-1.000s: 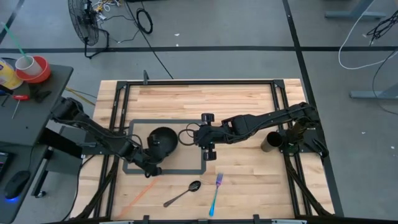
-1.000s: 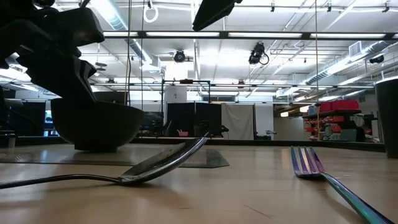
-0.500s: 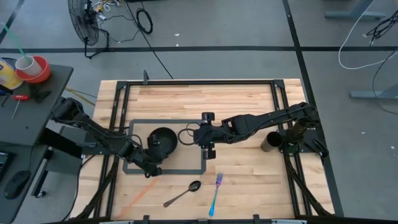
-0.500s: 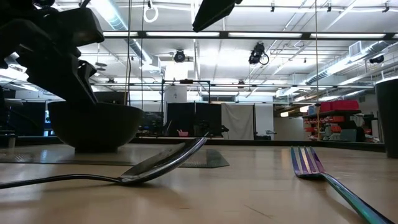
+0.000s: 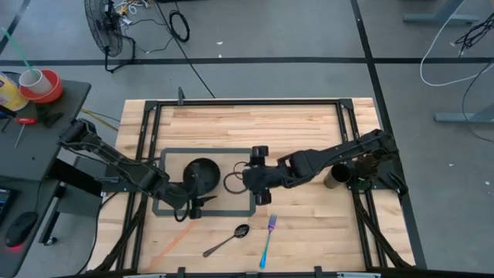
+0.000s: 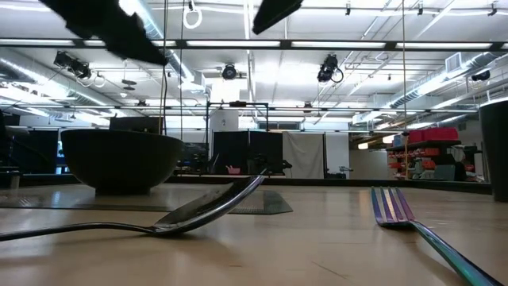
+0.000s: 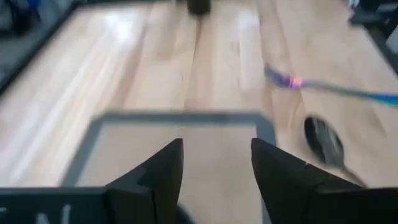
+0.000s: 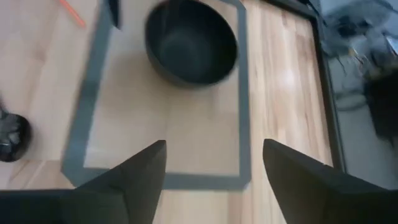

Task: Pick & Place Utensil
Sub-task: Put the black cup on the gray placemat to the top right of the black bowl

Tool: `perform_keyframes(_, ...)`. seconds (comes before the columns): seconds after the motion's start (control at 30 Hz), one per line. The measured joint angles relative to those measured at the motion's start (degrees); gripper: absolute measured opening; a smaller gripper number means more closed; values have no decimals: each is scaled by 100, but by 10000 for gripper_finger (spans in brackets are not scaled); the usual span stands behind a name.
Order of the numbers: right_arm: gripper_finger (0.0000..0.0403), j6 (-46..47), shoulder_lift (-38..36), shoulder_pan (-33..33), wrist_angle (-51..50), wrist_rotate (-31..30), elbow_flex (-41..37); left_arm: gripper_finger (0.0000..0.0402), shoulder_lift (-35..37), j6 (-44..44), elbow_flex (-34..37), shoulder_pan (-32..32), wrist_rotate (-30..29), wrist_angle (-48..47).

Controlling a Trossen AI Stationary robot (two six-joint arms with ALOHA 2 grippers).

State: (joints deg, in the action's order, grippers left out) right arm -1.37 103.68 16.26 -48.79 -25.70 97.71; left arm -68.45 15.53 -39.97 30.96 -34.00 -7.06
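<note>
Shiny and silver, the metal spoon lies flat on the wooden table, near the front edge, with nothing touching it. Just beside it lies the thin blue and purple fork. The round black bowl sits inside the grey tape rectangle. A moment ago the left gripper was right up against the bowl, and now it has risen, still close to the front side of the bowl. Its fingers are apart with nothing between them, and its wrist view shows the spoon ahead. The right gripper has barely moved, staying beside the bowl. Its fingers are wide apart and empty too, hanging above the tape rectangle. A dark round cup stands by the right arm's base. I think the bowl is now in its place, so a gripper can go for a utensil next, and the spoon is nearest to the left one.
</note>
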Motion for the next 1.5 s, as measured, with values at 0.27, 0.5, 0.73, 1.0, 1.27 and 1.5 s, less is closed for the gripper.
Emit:
perform_keyframes(0.27, 334, 2194, 0, 161, -2603, -341, 0, 195, -92, -763, 10, -83, 83, 911)
perform_keyframes(0.5, 394, 3686, -280, 152, -3821, 356, -351, 193, -92, -877, 9, -221, 325, 930)
perform_keyframes(0.73, 396, 5012, -1391, 139, -3979, 1015, -1505, 193, -92, -949, 9, -354, 400, 852)
perform_keyframes(1.0, 396, 6877, -2839, 140, -3968, 1594, -3126, 193, -92, -1172, 9, -538, 646, 899)
perform_keyframes(1.27, 396, 7520, -3324, 139, -4029, 1781, -3946, 193, -92, -1170, 9, -771, 697, 900)
perform_keyframes(1.5, 396, 7519, -3364, 141, -3723, 2044, -3978, 193, -92, -1140, 9, -906, 801, 901)
